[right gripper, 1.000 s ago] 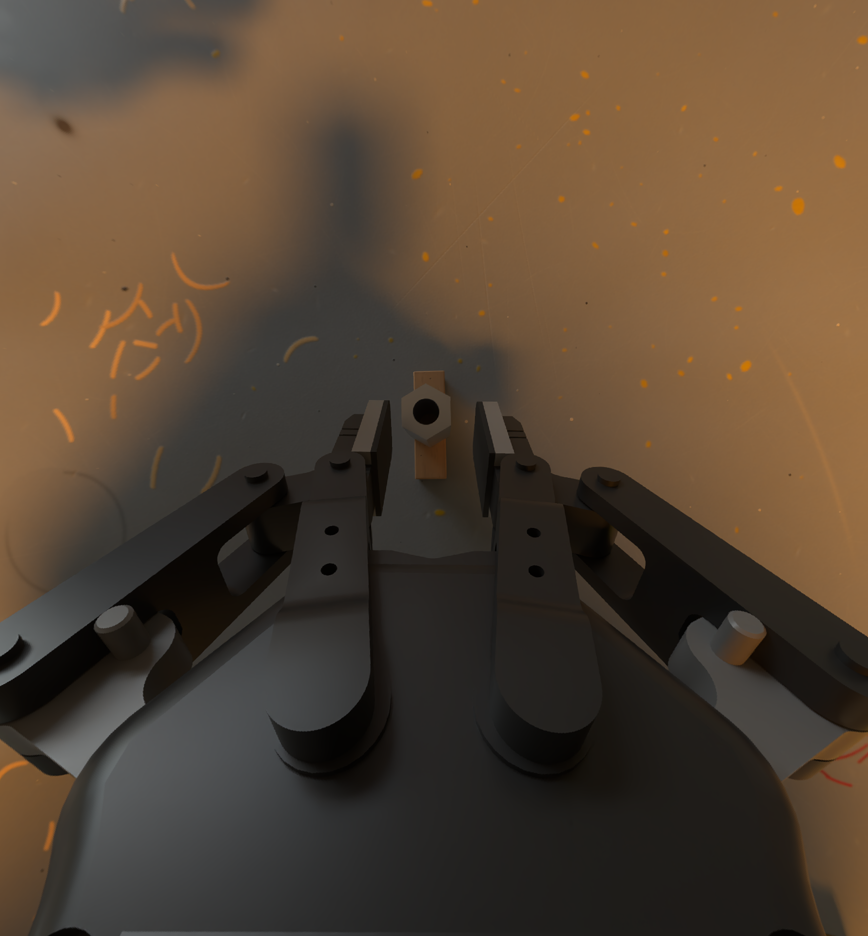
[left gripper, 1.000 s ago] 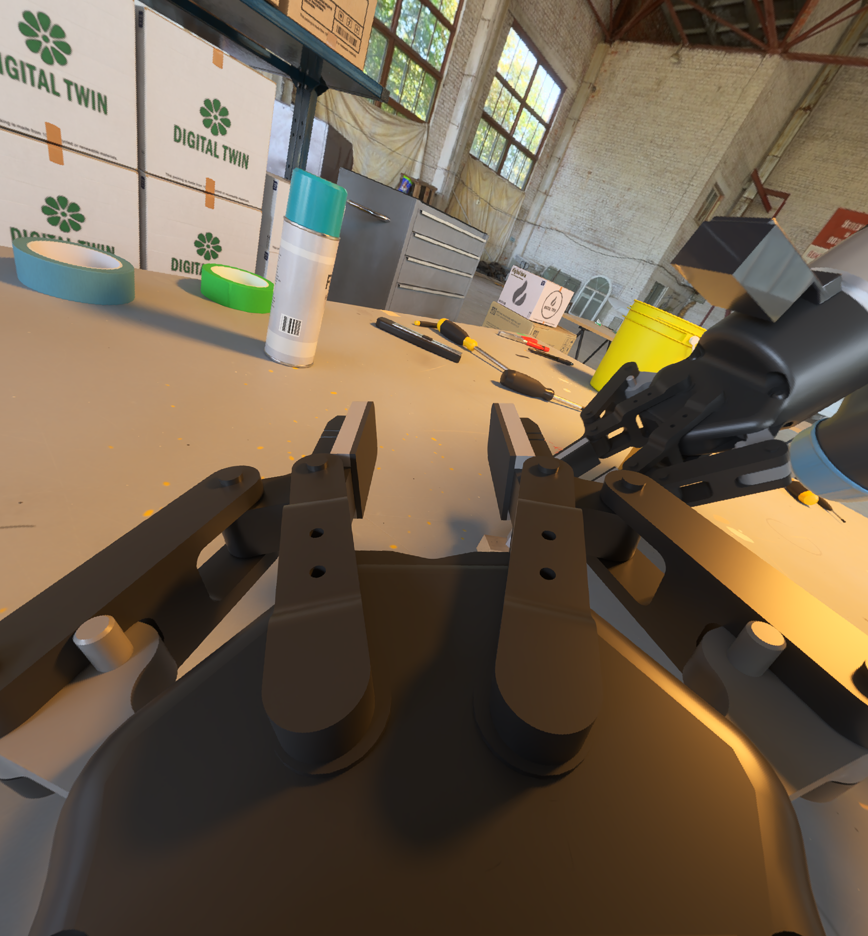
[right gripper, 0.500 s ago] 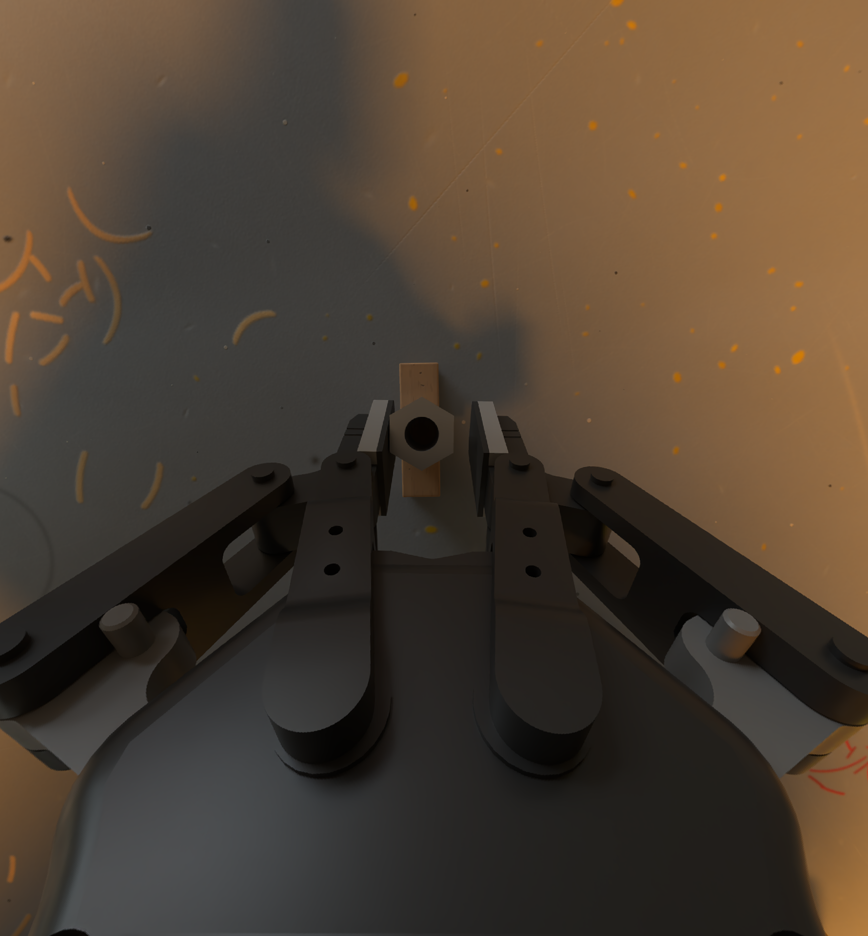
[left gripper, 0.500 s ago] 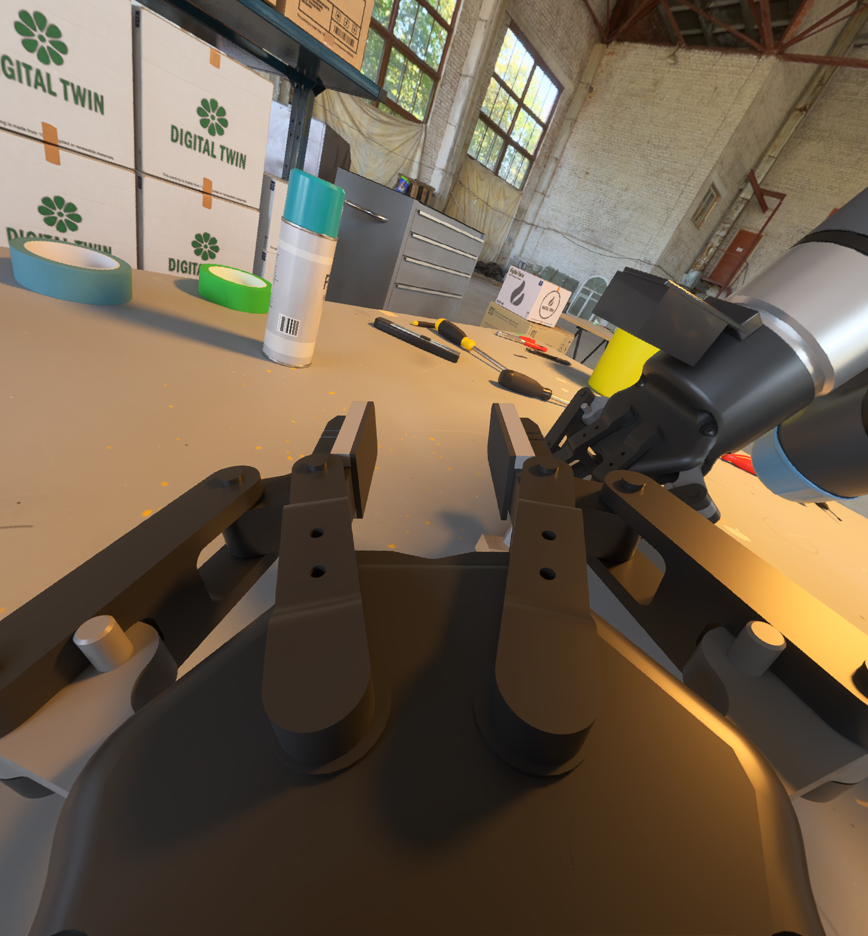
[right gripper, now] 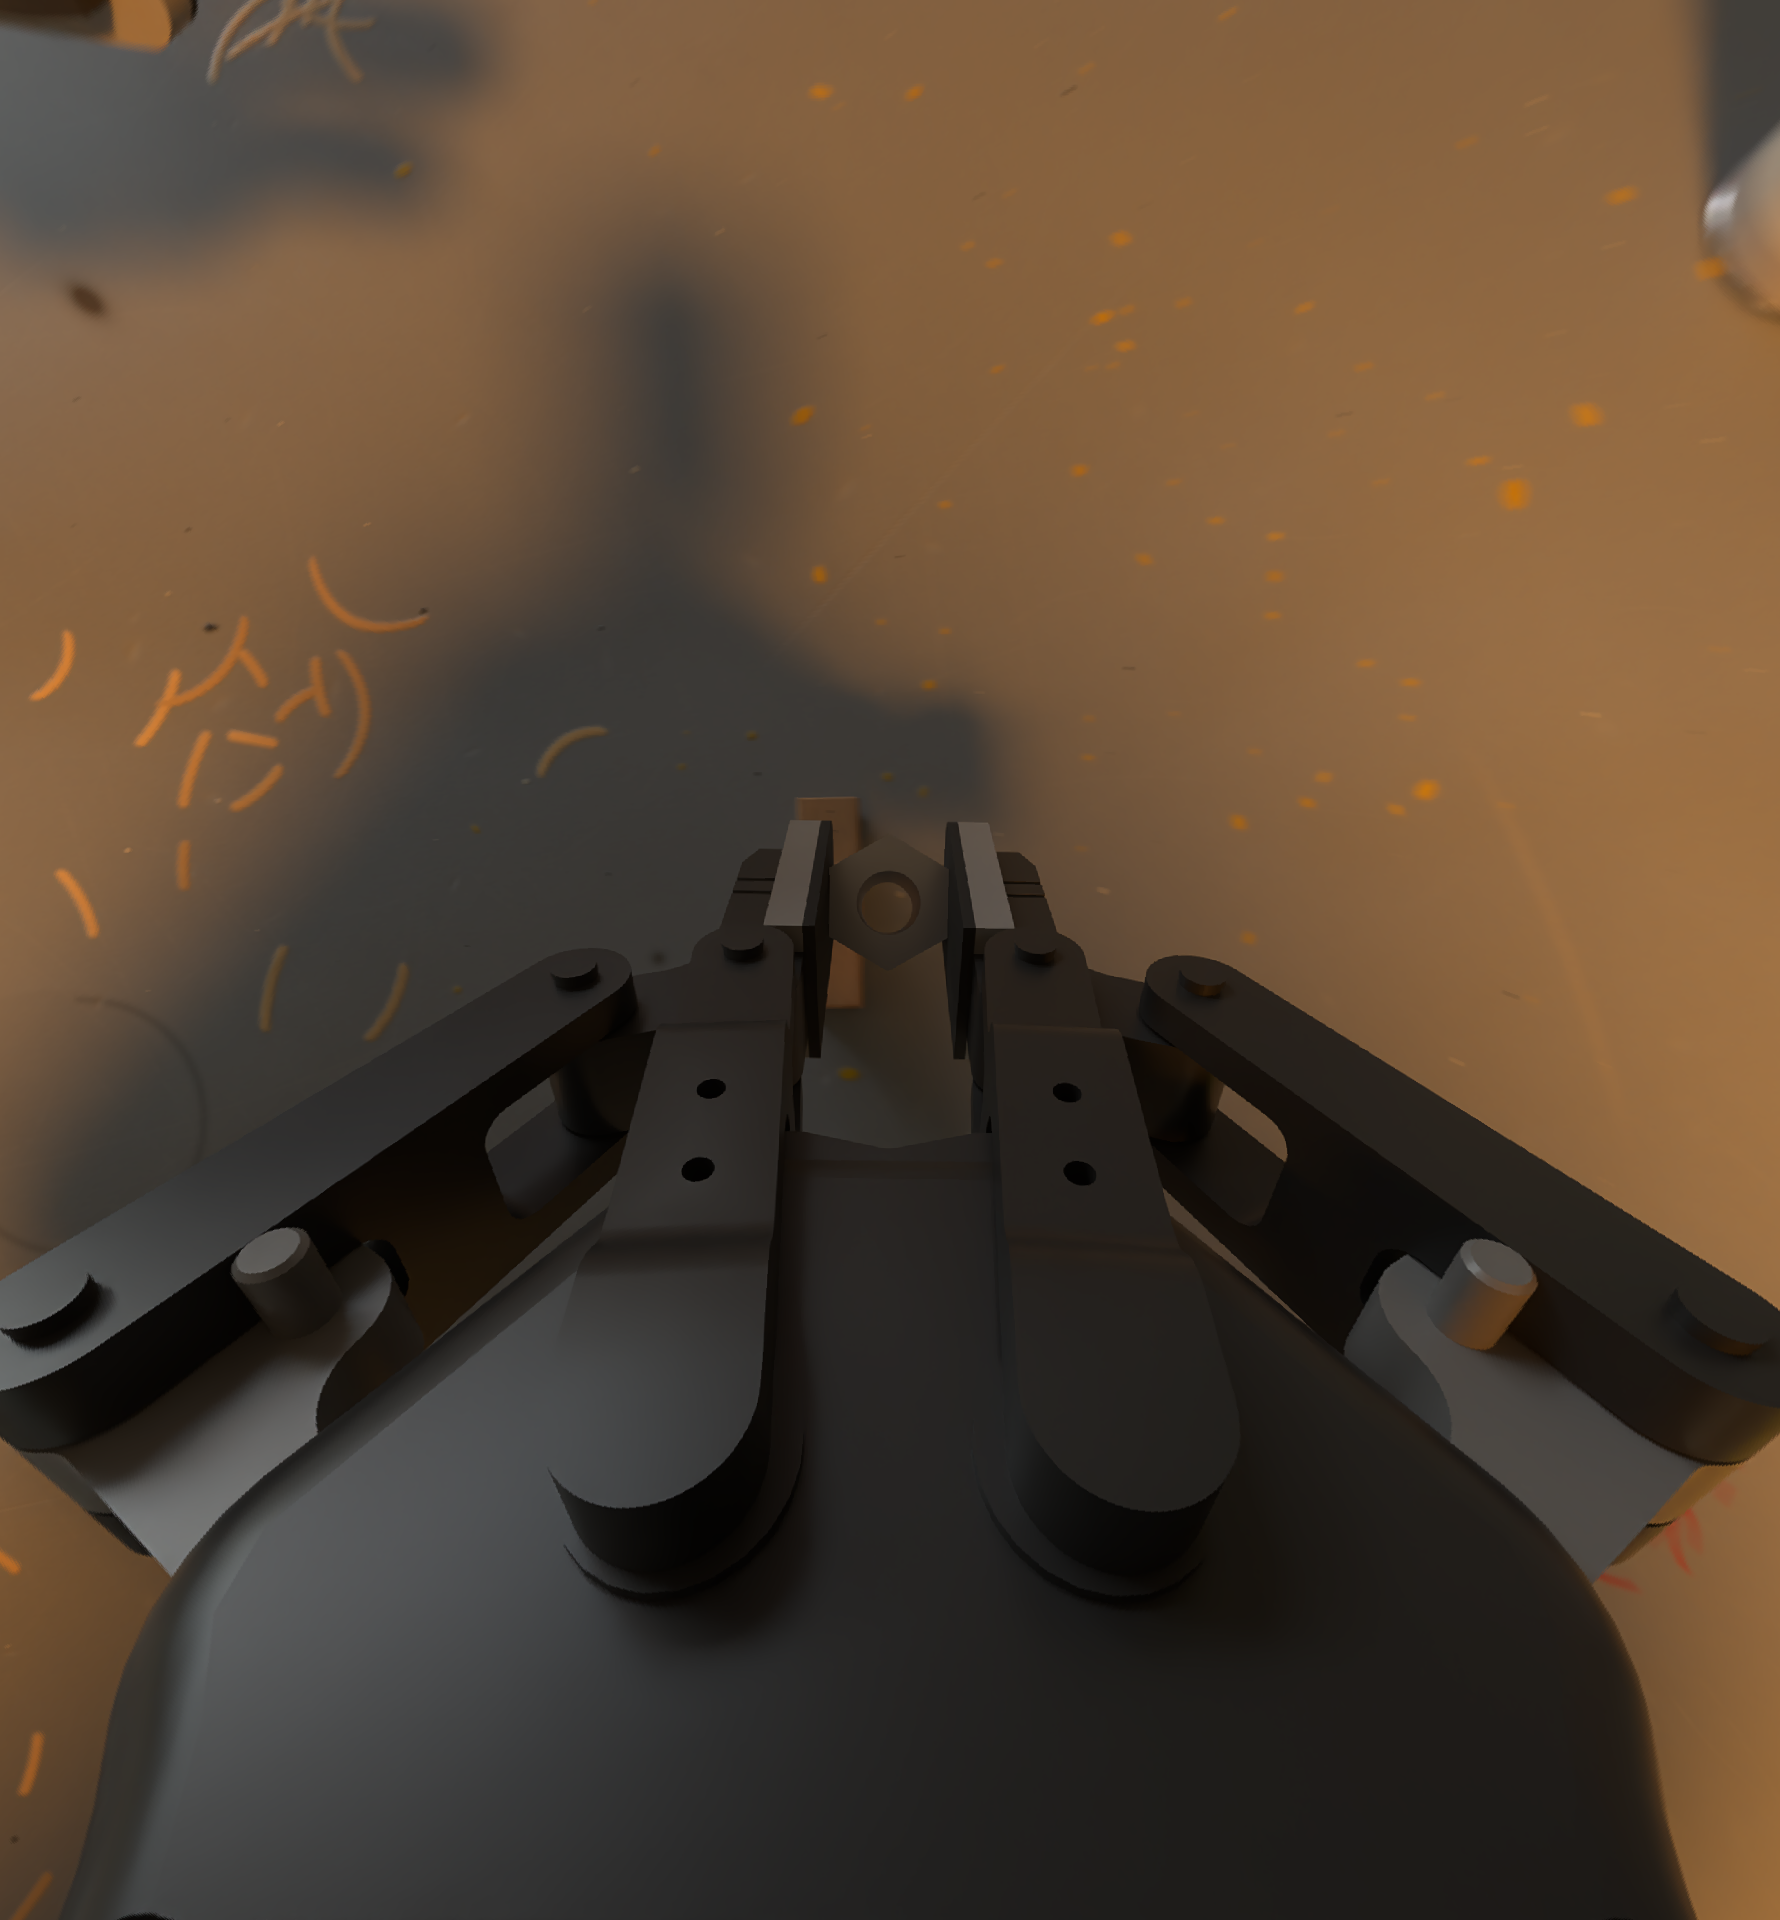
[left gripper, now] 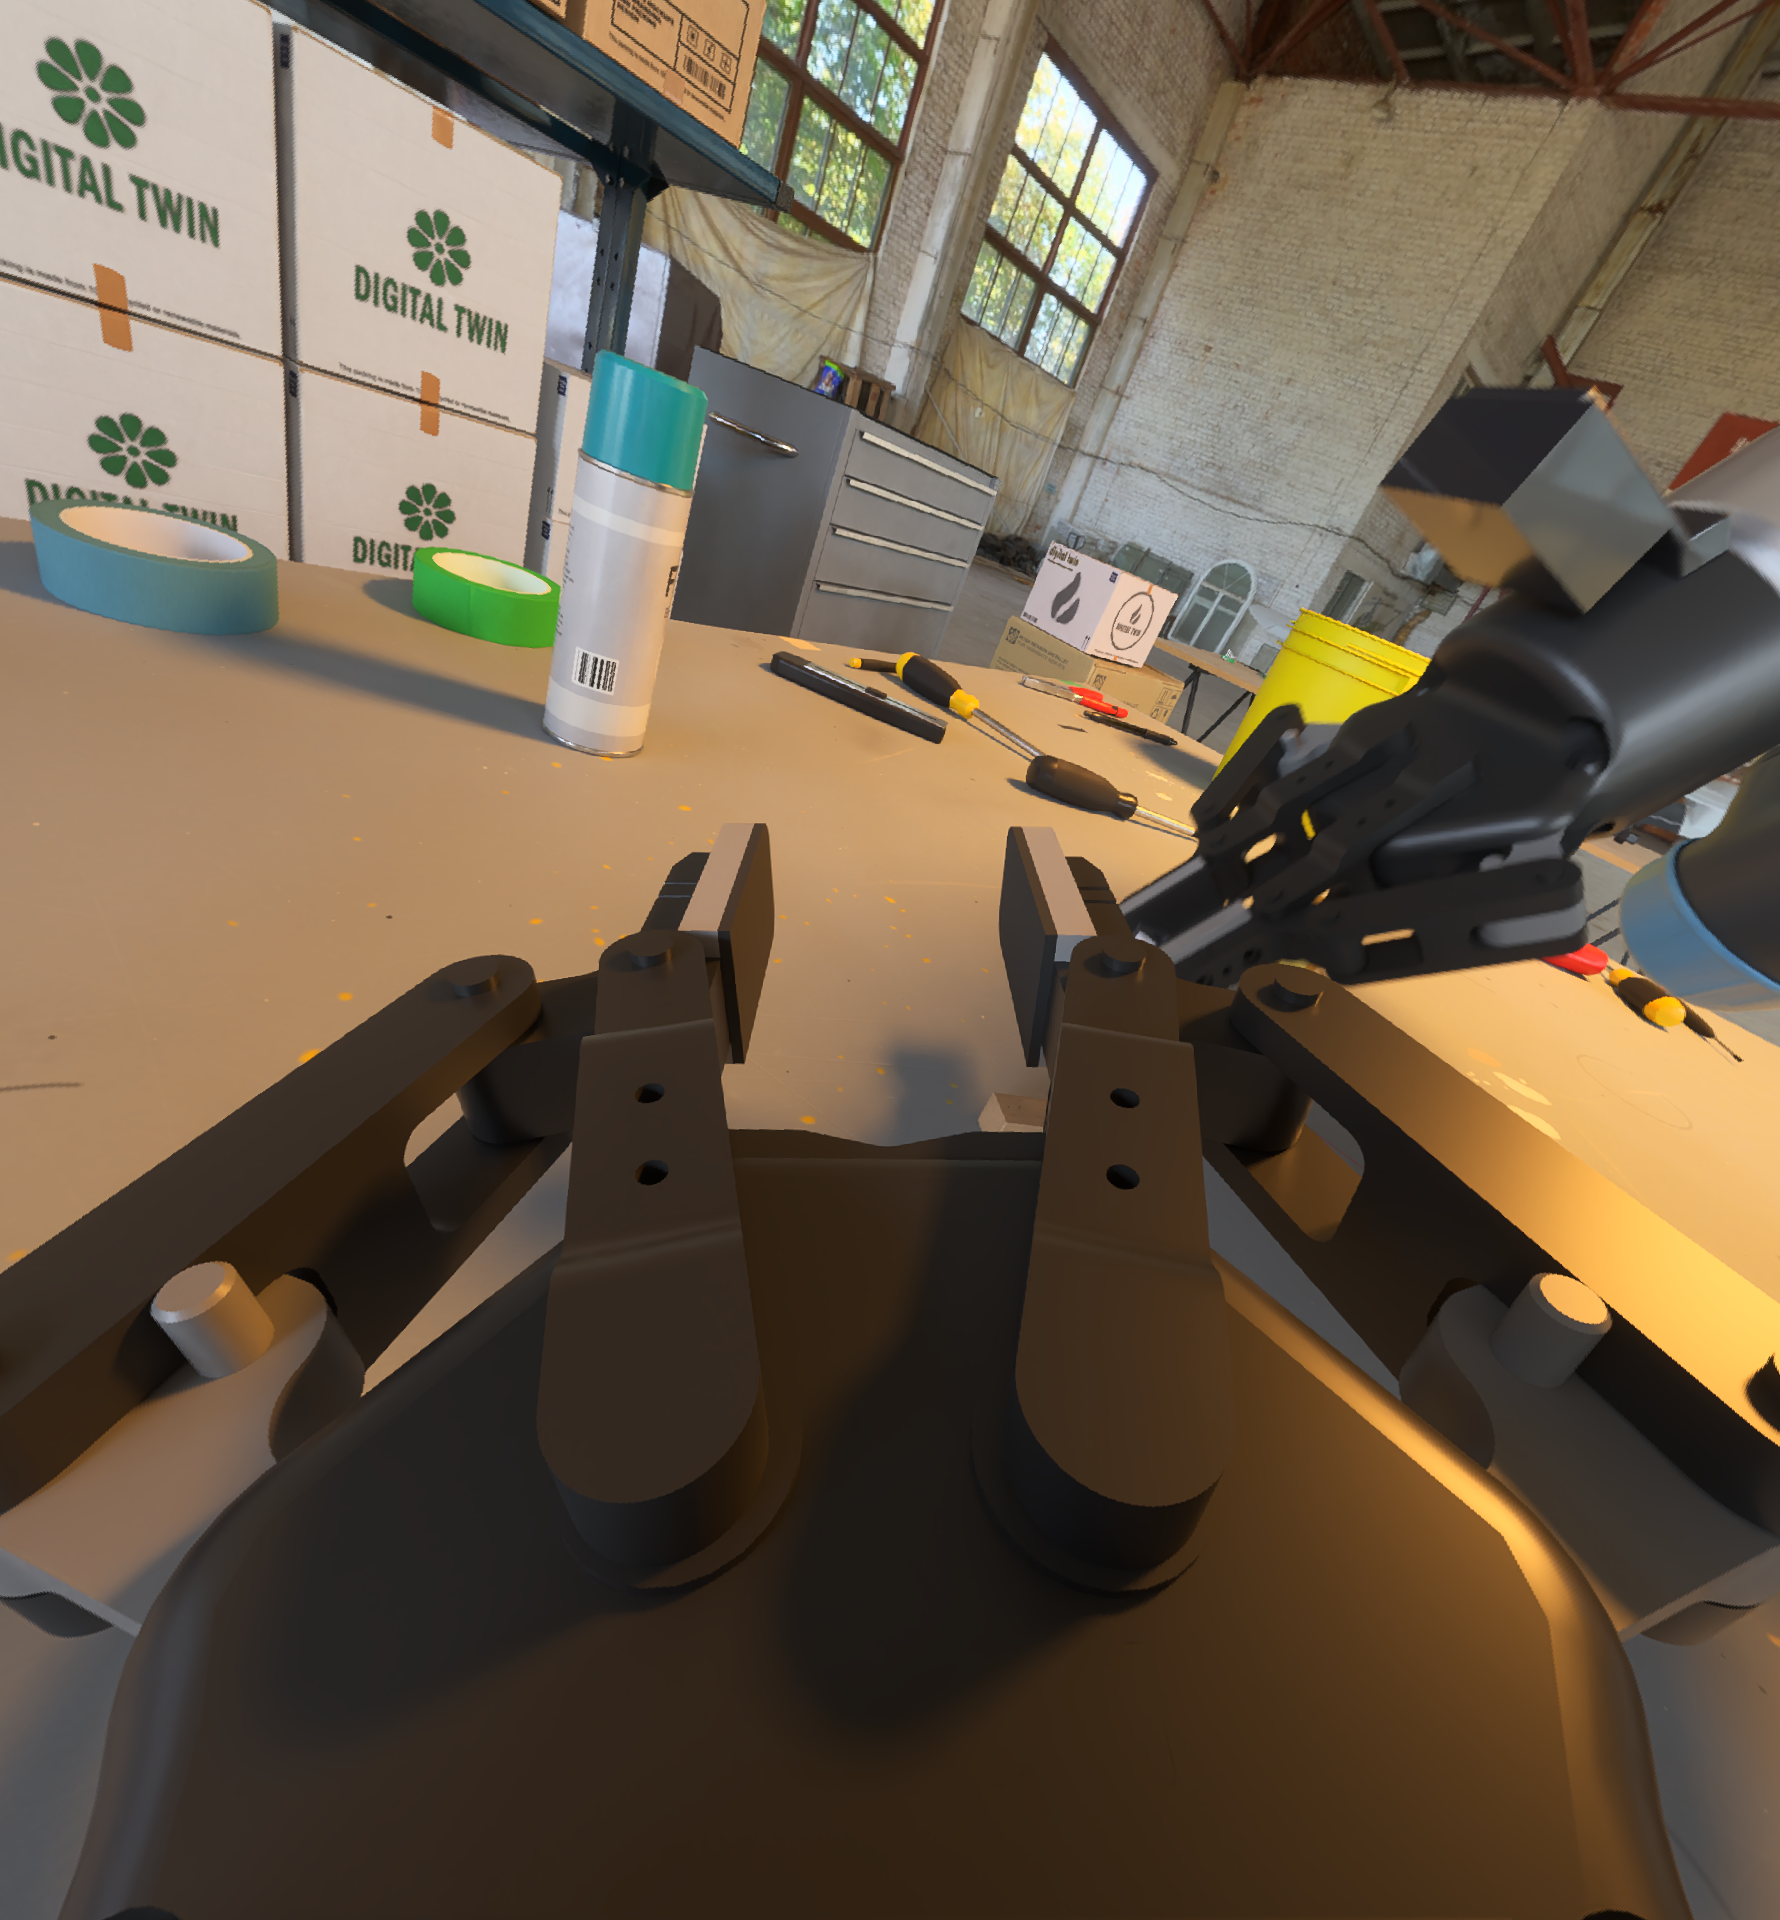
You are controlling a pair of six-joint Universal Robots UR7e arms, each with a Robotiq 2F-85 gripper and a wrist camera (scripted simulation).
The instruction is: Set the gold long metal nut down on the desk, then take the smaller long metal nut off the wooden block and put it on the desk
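Observation:
In the right wrist view, my right gripper (right gripper: 887,906) is shut on the smaller long metal nut (right gripper: 888,904), a grey hex nut seen end-on. The nut is held above the desk, with the desk colour showing through its bore. The thin wooden block (right gripper: 830,812) lies on the desk below, slightly left of the nut and partly hidden by the left finger. In the left wrist view, my left gripper (left gripper: 886,935) is open and empty, low over the desk. A small pale piece (left gripper: 1011,1110) lies on the desk between its fingers; I cannot tell whether it is the gold nut. The right gripper (left gripper: 1161,935) reaches down just right of my left fingers.
A spray can (left gripper: 621,582) (right gripper: 1779,239), a blue tape roll (left gripper: 153,566), a green tape roll (left gripper: 486,594) and screwdrivers (left gripper: 969,707) stand on the far part of the desk. A yellow bucket (left gripper: 1312,675) and stacked cartons (left gripper: 242,260) lie beyond it.
The right gripper came down around the nut on the block, closed on it and rose with it, shifting slightly right of the block. The left gripper has stayed still and open.

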